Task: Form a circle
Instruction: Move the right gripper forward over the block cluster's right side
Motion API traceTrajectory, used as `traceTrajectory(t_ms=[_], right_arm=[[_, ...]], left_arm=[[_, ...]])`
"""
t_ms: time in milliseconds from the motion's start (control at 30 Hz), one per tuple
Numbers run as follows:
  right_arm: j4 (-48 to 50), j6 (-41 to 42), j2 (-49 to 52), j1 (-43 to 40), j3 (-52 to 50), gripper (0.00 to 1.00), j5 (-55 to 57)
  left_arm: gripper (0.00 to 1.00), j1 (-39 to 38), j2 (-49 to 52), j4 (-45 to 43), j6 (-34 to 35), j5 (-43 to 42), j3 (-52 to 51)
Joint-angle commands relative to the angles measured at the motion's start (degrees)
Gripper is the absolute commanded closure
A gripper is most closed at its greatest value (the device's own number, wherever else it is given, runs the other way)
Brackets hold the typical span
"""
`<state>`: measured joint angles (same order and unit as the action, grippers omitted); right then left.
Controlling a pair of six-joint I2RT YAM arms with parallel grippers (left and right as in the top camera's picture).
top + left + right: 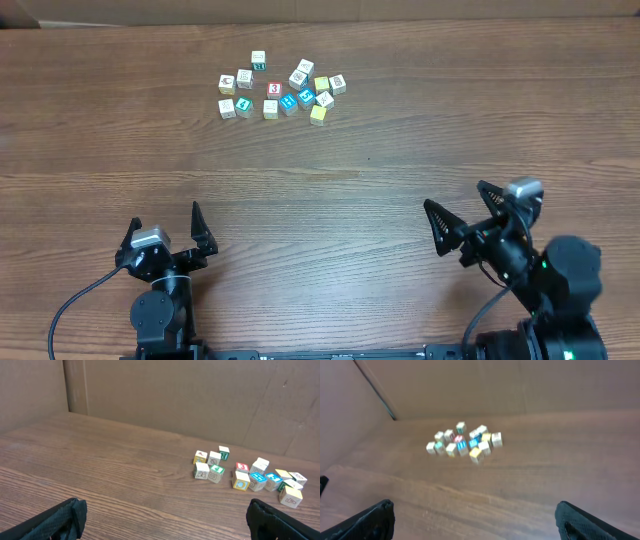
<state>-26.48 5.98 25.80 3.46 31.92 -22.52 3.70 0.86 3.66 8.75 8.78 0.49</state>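
The circle (322, 91) is found at the right end of a scatter of small cubes (274, 90), far back on the desk (120, 150) and a little left of its middle. It is made up of about four cubes pressed close together: a yellow one at the back, a white one to its right, a white one in front, and a teal-marked one on the left. The ring is only rough, and hardly any gap is seen at its centre; a second yellow cube (318, 114) is set just in front of it.

No clear long axis can be told for this group, which is about as wide as it is deep; the whole scatter is stretched from left to right across the desk. To the left of the group, a red-marked cube with a 3, a blue-marked cube and four more cubes in a loose square are seen. In the right wrist view the cubes are blurred and their faces cannot be read.

The left tool (165, 216) is held at the near side with its fingers wide apart, clamped on nothing; the right tool (455, 196) is held the same way. Both are kept well apart from the cubes.
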Motion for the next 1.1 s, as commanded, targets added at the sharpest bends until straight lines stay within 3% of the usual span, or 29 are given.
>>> traceTrajectory(t_ms=[0, 367, 567, 733, 900, 1067], right_arm=[[-0.2, 0.0, 2.8, 0.3, 1.7, 0.0, -2.5], [-0.2, 0.0, 9.5, 0.3, 2.6, 0.0, -2.7], [-3.2, 0.0, 17.5, 0.3, 11.0, 0.0, -3.3], [-15.9, 0.0, 31.4, 0.3, 30.8, 0.0, -3.3], [-36.0, -2.2, 49.9, 0.3, 61.5, 0.0, -2.8], [-45.9, -2.9, 66.2, 0.9, 87.3, 0.0, -1.4]], left_arm=[[0.0, -0.7, -0.6, 0.0, -1.1, -0.5, -0.2], [0.01, -0.7, -0.6, 0.0, -1.1, -0.5, -0.2], [0.0, -0.7, -0.6, 0.0, -1.1, -0.5, -0.2], [0.01, -0.7, -0.6, 0.0, -1.1, -0.5, -0.2], [0.0, -0.7, -0.6, 0.0, -1.1, -0.5, -0.2], [0.0, -0.7, -0.6, 0.0, -1.1, -0.5, -0.2]])
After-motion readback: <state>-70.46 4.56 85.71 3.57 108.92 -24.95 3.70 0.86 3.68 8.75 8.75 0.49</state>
